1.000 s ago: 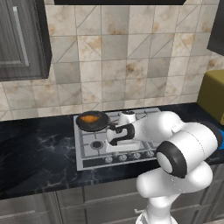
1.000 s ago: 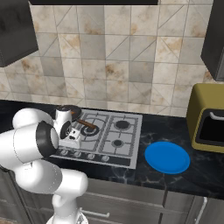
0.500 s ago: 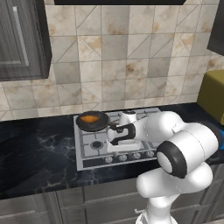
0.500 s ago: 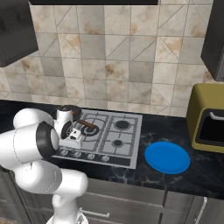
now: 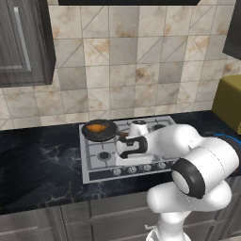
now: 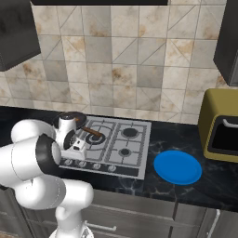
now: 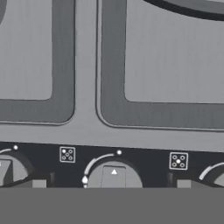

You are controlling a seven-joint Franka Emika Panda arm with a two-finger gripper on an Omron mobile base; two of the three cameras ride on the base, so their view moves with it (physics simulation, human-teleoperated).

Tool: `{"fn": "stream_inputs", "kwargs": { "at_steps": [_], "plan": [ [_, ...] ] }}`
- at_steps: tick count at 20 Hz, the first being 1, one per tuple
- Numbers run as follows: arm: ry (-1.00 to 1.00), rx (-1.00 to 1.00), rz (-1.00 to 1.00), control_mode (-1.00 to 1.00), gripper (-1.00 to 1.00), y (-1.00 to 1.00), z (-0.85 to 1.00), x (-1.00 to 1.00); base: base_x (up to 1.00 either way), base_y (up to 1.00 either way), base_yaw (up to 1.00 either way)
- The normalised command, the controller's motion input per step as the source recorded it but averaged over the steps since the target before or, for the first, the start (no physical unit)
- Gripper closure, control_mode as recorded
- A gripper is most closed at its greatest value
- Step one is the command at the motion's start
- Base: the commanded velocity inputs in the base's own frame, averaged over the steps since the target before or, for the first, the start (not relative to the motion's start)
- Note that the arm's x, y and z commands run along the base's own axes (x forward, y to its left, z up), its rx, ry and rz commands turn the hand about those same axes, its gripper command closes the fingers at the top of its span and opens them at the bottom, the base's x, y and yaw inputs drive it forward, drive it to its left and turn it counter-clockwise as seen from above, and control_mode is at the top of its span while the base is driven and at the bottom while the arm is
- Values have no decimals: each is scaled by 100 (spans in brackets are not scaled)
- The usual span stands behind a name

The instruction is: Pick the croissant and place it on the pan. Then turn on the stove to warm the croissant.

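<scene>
The gripper [image 5: 123,148] hangs low over the stove's [image 5: 96,164] knobs, spread unreadable; the middle knob [image 7: 113,176], bottom centre, looks rigid, best pinched across its sides; croissant [image 5: 97,127] sits in pan [image 5: 111,133]

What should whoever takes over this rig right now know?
Gripper: low over the stove knob row, a knob between its tips; open or shut cannot be told.
Croissant lies in the pan on the stove's back left burner.
Done: croissant placed.
Left: turn the knob; no flame shows.
Blue plate sits on the counter right of the stove.
</scene>
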Motion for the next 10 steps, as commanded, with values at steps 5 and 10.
{"fn": "stream_inputs", "kwargs": {
  "at_steps": [5,10],
  "plan": [
    [0,0,0,-100,-100,0,-10,-3,0,0,0],
    [0,-1,0,-100,100,0,-14,0,0,0,0]
  ]
}}
